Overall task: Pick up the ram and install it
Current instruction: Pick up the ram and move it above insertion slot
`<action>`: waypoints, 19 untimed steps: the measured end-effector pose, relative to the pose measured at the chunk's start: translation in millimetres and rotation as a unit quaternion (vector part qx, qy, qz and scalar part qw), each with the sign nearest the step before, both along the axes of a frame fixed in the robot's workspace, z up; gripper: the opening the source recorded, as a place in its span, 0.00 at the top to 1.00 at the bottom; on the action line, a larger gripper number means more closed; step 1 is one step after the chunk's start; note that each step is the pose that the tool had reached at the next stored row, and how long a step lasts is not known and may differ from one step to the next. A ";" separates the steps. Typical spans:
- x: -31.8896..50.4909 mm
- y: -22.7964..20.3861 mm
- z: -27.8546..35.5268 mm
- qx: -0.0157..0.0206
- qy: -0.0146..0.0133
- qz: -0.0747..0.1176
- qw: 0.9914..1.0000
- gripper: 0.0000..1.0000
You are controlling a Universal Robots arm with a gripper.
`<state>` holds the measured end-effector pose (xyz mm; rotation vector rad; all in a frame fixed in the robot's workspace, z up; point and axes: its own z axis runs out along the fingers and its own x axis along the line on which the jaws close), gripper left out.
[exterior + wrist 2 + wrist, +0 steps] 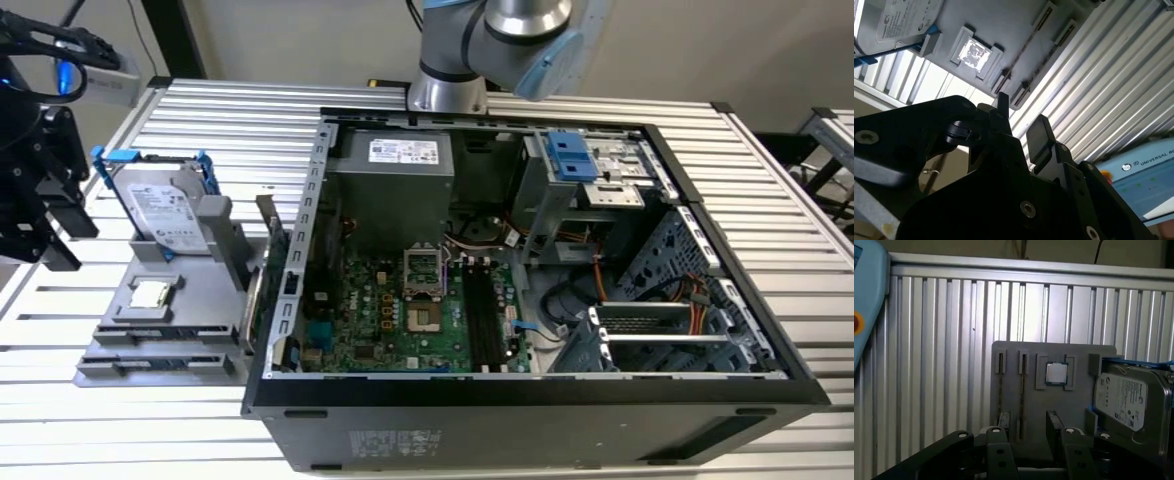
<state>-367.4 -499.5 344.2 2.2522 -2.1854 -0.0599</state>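
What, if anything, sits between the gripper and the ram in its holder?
Nothing visible. In the first wrist view the open gripper faces the grey holder, where the ram stands on edge in a slot. The processor and hard drive sit off to one side.

Setting: robotics lab workbench. Evidence: slatted aluminium table; industrial robot arm mounted on it; opened desktop computer case, motherboard exposed; grey parts fixture carrying a hard drive and a processor chip; pale-blue teach pendant.
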 end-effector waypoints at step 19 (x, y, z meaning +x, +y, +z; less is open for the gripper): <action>-0.2 0.0 -19.2 0.000 0.000 -0.005 1.000 0.00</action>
